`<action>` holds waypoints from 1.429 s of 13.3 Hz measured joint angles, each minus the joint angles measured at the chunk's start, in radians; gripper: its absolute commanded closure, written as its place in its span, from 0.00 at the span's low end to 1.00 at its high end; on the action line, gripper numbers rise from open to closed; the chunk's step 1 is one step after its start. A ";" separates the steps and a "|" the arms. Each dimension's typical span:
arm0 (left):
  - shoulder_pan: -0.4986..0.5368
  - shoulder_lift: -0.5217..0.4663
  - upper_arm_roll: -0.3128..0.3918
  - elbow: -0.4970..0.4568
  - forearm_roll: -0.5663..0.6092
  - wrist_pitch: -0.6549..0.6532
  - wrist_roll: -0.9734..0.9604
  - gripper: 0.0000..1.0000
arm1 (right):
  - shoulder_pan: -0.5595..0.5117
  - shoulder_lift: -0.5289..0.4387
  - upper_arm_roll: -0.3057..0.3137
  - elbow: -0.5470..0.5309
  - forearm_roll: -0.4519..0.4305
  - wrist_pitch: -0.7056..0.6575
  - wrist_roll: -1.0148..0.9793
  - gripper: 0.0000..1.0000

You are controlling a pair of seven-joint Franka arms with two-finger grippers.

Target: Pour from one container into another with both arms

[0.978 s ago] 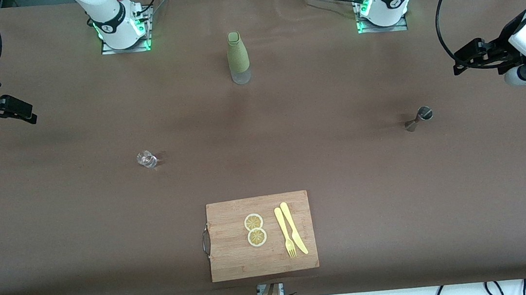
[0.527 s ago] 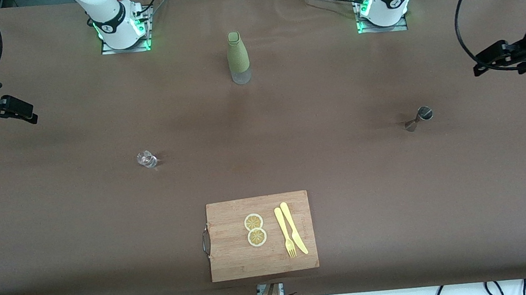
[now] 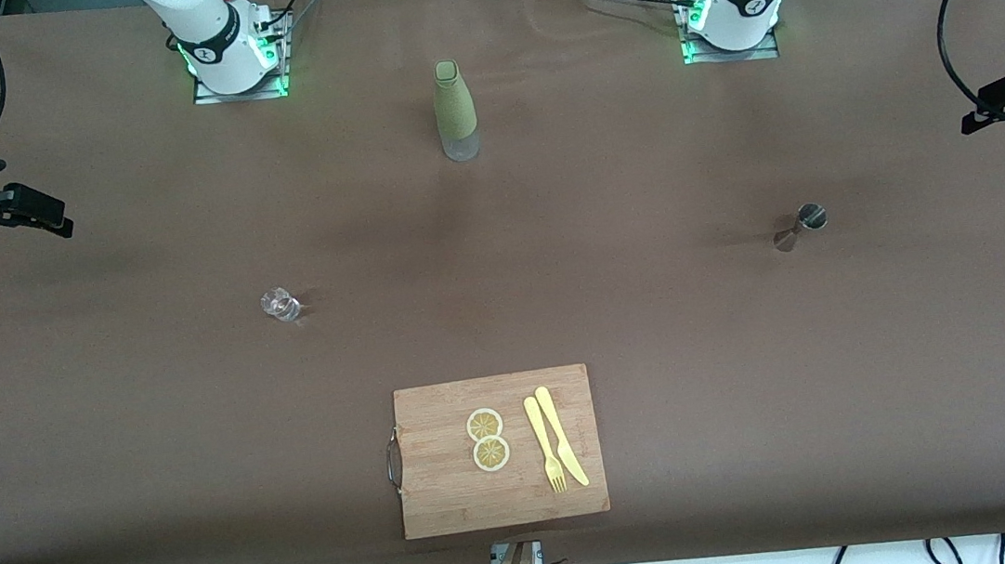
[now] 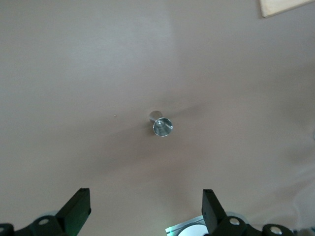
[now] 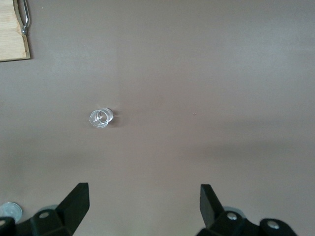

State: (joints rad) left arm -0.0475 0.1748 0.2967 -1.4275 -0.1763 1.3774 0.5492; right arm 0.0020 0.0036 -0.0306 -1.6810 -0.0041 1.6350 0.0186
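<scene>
**Even light, soft shadows, paler wrist views**

Front view is bright and sharp, with soft light across the brown table cover (image 3: 659, 350). The small silver metal jigger (image 3: 801, 225) throws a faint, blurred shadow toward the right arm's end. Green lamps glow at both bases. Both wrist views look washed-out and slightly hazy.

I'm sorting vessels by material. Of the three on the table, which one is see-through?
The tiny clear glass cup, toward the right arm's end. The jigger is silver-grey metal, and the tall bottle is mostly olive-green.
</scene>
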 measured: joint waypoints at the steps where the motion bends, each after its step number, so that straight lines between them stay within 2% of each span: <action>1: 0.001 0.007 0.038 -0.015 -0.036 0.000 0.078 0.00 | 0.000 0.000 0.000 0.000 0.000 -0.001 0.000 0.00; 3: 0.005 0.019 0.106 -0.053 -0.106 0.000 0.231 0.00 | 0.000 0.000 0.000 0.001 0.000 -0.001 0.000 0.00; 5: 0.016 0.026 0.139 -0.095 -0.159 -0.001 0.386 0.00 | 0.000 0.004 0.001 0.001 0.000 -0.003 0.000 0.00; 9: 0.084 0.066 0.151 -0.185 -0.286 -0.001 0.708 0.00 | 0.000 0.019 0.000 0.001 0.032 -0.005 0.009 0.00; 12: 0.151 0.148 0.152 -0.230 -0.401 -0.006 1.003 0.00 | -0.001 0.051 0.000 0.001 0.045 -0.009 -0.012 0.00; 16: 0.221 0.316 0.153 -0.243 -0.565 -0.020 1.362 0.00 | -0.012 0.110 -0.007 0.000 0.074 -0.010 -0.264 0.00; 19: 0.253 0.428 0.153 -0.245 -0.661 -0.051 1.564 0.00 | -0.065 0.162 -0.024 -0.002 0.175 -0.021 -0.591 0.00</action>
State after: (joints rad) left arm 0.2054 0.6024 0.4494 -1.6721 -0.8376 1.3268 2.1135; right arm -0.0629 0.1660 -0.0547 -1.6833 0.1710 1.6142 -0.5720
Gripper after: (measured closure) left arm 0.000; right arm 0.000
